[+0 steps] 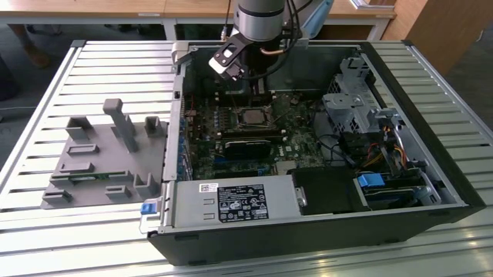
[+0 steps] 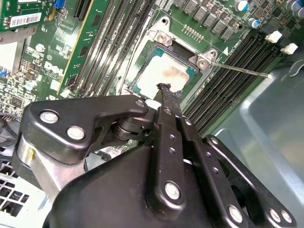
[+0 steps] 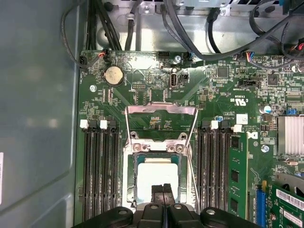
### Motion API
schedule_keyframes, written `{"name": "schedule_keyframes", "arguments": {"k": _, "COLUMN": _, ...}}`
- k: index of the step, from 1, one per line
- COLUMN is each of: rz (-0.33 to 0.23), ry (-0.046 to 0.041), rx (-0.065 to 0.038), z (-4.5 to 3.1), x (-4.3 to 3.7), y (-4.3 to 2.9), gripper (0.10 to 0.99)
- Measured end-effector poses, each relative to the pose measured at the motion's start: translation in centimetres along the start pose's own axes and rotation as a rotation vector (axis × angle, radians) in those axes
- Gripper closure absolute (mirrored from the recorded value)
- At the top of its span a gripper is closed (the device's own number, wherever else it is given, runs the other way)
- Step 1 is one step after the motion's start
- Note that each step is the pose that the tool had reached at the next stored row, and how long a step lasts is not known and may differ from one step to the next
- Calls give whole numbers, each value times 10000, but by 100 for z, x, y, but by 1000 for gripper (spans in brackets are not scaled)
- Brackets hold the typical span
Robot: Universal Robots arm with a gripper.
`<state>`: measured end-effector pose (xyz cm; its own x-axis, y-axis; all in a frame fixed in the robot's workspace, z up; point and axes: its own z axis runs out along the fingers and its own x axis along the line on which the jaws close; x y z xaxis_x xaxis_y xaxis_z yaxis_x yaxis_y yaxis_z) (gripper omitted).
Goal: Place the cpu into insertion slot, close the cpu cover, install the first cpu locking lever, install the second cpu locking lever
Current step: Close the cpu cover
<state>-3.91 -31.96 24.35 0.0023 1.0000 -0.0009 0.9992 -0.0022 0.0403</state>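
My pincer (image 3: 162, 189) is pressed together, its two black tips meeting low over the cpu (image 3: 154, 173). I cannot tell whether they touch it. The cpu lies flat in the slot (image 3: 135, 164) on the green board (image 3: 142, 90), silver face up. The cover (image 3: 161, 109) is swung open just beyond the slot, and the board shows through its window. In the second wrist view a thin lever (image 2: 240, 70) sticks out sideways from the slot's corner. In the exterior view the open case (image 1: 431, 193) sits on the slatted desk (image 1: 115, 63), with a grey fixture (image 1: 100, 161) beside it.
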Motion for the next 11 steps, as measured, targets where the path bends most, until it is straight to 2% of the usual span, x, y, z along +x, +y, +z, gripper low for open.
{"name": "schedule_keyframes", "arguments": {"k": 6, "rz": 0, "ry": 0, "rx": 0, "z": -76, "x": 0, "y": 3, "gripper": 980}}
{"name": "schedule_keyframes", "arguments": {"k": 11, "rz": 0, "ry": 0, "rx": 0, "z": -187, "x": 0, "y": 7, "gripper": 980}}
